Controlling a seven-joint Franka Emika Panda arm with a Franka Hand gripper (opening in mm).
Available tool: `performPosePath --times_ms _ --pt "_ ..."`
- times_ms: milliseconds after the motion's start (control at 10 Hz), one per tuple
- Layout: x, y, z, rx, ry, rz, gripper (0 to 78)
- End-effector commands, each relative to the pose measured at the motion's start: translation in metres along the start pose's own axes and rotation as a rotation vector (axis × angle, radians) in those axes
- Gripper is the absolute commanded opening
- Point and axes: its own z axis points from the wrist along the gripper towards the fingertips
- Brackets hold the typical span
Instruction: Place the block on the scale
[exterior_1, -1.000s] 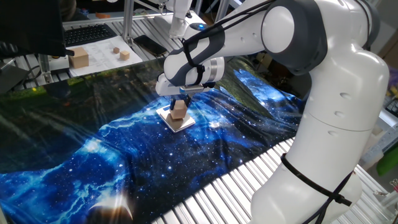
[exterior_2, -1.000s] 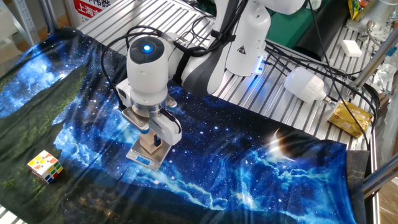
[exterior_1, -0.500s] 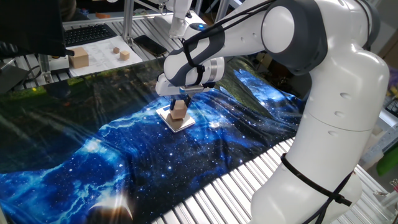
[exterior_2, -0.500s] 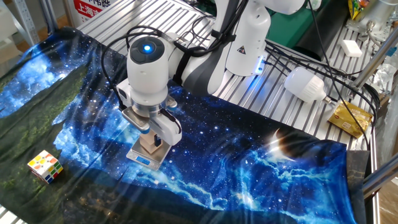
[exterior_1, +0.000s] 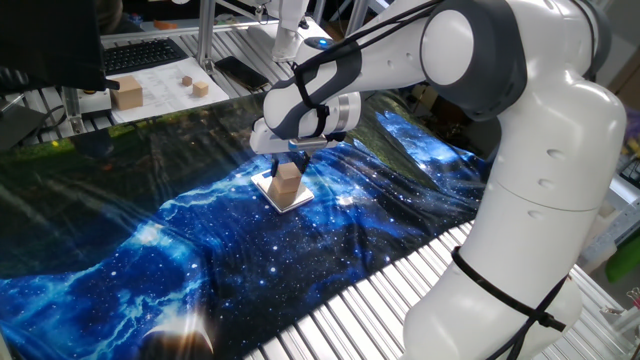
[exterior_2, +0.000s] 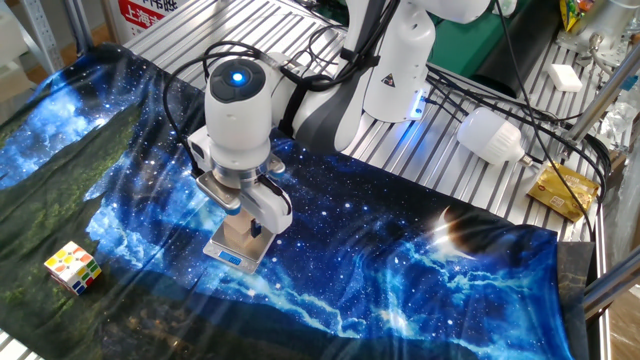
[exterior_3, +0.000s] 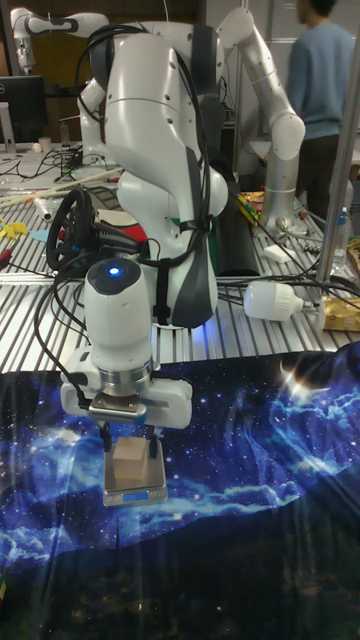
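The small light-brown wooden cube is sitting on the thin white square scale with the grey top, directly beneath the two-finger gripper. The fingers are flanking the cube, though whether they are touching or clamping it is hard to judge. A multicoloured puzzle cube is lying well apart, obstructing nothing.

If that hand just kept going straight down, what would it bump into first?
Probably the scale: the block sits right between the fingers of the hand, resting on the scale. Beneath those lies the starry cloth.
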Motion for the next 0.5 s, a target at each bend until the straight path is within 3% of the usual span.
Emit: performPosePath --times_ms 100,400,500 --pt "-0.0011 0.0002 -0.0017 0.003 -0.006 0.004 77.5" --pt "-0.0011 0.0002 -0.0017 0.003 -0.006 0.004 77.5" --pt "-0.0011 0.0006 -0.0087 0.019 -0.011 0.01 77.5"
